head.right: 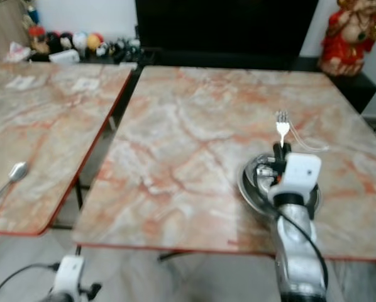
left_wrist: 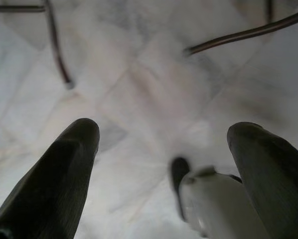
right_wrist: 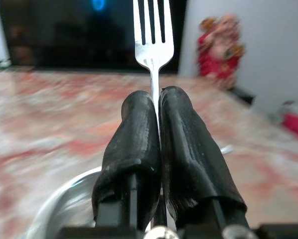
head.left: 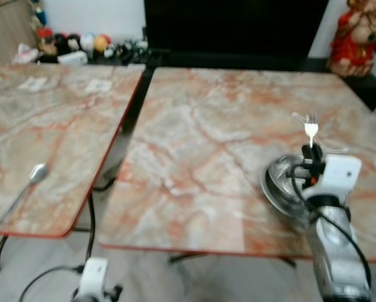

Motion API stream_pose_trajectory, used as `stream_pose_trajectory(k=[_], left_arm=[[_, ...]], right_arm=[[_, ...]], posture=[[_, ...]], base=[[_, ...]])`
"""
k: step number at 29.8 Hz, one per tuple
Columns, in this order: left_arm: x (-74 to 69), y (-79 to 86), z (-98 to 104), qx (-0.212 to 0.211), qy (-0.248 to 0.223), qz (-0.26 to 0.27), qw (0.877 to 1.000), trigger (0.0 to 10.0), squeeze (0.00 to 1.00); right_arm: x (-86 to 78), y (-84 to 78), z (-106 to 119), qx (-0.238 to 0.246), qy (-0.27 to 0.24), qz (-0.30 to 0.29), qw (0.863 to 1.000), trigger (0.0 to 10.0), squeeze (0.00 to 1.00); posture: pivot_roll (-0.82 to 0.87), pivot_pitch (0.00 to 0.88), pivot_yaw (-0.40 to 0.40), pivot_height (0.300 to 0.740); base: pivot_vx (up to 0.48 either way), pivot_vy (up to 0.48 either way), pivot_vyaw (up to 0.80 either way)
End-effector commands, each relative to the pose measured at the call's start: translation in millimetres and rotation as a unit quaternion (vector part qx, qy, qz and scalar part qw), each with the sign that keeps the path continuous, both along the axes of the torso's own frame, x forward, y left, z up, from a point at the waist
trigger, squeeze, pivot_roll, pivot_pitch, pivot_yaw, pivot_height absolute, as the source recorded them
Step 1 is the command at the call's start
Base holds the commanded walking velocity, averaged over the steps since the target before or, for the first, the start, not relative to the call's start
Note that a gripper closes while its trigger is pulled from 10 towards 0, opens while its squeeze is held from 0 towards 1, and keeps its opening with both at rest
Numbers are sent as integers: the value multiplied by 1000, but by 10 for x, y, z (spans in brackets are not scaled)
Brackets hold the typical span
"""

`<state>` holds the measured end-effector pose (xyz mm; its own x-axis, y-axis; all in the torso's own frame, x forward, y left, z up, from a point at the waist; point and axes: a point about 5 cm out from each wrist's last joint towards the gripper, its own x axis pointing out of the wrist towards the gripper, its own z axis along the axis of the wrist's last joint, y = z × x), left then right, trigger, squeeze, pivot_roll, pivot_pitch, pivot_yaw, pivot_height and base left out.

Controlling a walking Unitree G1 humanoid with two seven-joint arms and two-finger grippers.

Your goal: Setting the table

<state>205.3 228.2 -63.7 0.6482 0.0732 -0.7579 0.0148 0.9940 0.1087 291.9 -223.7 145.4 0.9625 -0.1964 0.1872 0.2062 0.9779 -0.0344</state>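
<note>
Right wrist view: my right gripper (right_wrist: 156, 107) pinched fork (right_wrist: 152, 30) by handle, tines up, above bowl (head.left: 282, 185) on table (head.left: 207, 145), likely for placing beside. Left gripper (left_wrist: 164, 164) hung wide, idle. Spoon (head.left: 24, 189) lay on other table.

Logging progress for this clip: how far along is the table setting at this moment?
Not done yet: a metal bowl sits near the right table's front edge. In hand: the right hand is shut on a fork, tines up, above the bowl. Left: the fork is not yet laid down, and a spoon lies on the left table, away from the bowl. The left hand hangs open over the floor.
</note>
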Motion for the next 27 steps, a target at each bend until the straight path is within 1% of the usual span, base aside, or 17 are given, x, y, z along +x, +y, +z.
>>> stream_pose_trajectory(k=[1, 5, 6, 7, 8, 9, 10, 12, 14, 15, 16, 17, 19, 21, 25, 27], left_arm=[[-37, 79, -3, 10, 8, 5, 1000, 10000, 0], [-40, 84, -4, 12, 8, 11, 1000, 10000, 0], [-38, 82, -3, 11, 8, 10, 1000, 10000, 0], [-38, 82, -3, 11, 8, 10, 1000, 10000, 0], [-37, 82, -3, 10, 7, 11, 1000, 10000, 0], [-37, 82, -3, 10, 7, 11, 1000, 10000, 0], [-36, 83, -3, 10, 8, 11, 1000, 10000, 0], [-35, 82, -3, 9, 8, 12, 1000, 10000, 0], [-34, 82, -2, 9, 8, 12, 1000, 10000, 0], [-33, 84, -1, 9, 8, 13, 1000, 10000, 0], [-33, 84, -1, 8, 8, 13, 1000, 10000, 0], [-33, 86, 0, 8, 8, 13, 1000, 10000, 0], [-31, 90, 1, 8, 8, 12, 1000, 10000, 0], [-29, 96, 5, 11, 9, 8, 1000, 10000, 0], [-36, 98, 0, 7, 9, 18, 1000, 10000, 0], [-40, 96, -3, 4, 10, 22, 1000, 10000, 0]], right_arm=[[31, 58, 11, 5, -1, 8, 1000, 10000, 0], [39, 17, 20, 4, 0, -2, 1000, 10000, 0], [37, -45, 27, 0, 3, -17, 1000, 10000, 0], [37, -45, 27, 0, 3, -17, 1000, 10000, 0], [33, -116, 33, 4, 4, -31, 1000, 10000, 0], [32, -150, 34, 7, 6, -37, 999, 10000, 0], [31, -191, 34, 5, 11, -45, 999, 10000, 0], [29, -342, 59, -13, 23, -65, 998, 10000, 0], [31, -390, 62, -22, 32, -74, 997, 10000, 0], [43, -489, 34, -28, 60, -91, 994, 10000, 0], [47, -534, 17, -32, 75, -99, 992, 10000, 0], [50, -587, 25, -27, 75, -107, 991, 10000, 0], [54, -610, 60, -15, 61, -108, 992, 10000, 0], [57, -599, 86, -9, 51, -106, 993, 10000, 0], [59, -478, 58, 0, 48, -87, 995, 10000, 0], [58, -448, 28, 5, 53, -85, 995, 10000, 0]], posture=[[23, 0, -17, 740], [23, 0, -18, 740], [25, 0, -18, 740], [25, 0, -18, 740], [24, 0, -18, 740], [24, 0, -17, 740], [24, 0, -17, 740], [23, 0, -16, 740], [22, 0, -15, 740], [20, 0, -11, 740], [20, 0, -11, 740], [19, 0, -10, 740], [20, 0, -8, 740], [19, 0, -6, 740], [23, 0, -6, 740], [25, 0, -6, 740]], base=[[0, -394, 0], [0, 0, 0], [0, 0, 0], [0, 0, 0], [0, 0, 0], [0, 0, 0], [0, 0, 0], [0, 0, 0], [0, 0, 0], [0, 0, 0], [0, 0, 0], [0, 0, 0], [0, 0, 0], [0, 0, 0], [0, 0, 0], [0, 0, 0]])
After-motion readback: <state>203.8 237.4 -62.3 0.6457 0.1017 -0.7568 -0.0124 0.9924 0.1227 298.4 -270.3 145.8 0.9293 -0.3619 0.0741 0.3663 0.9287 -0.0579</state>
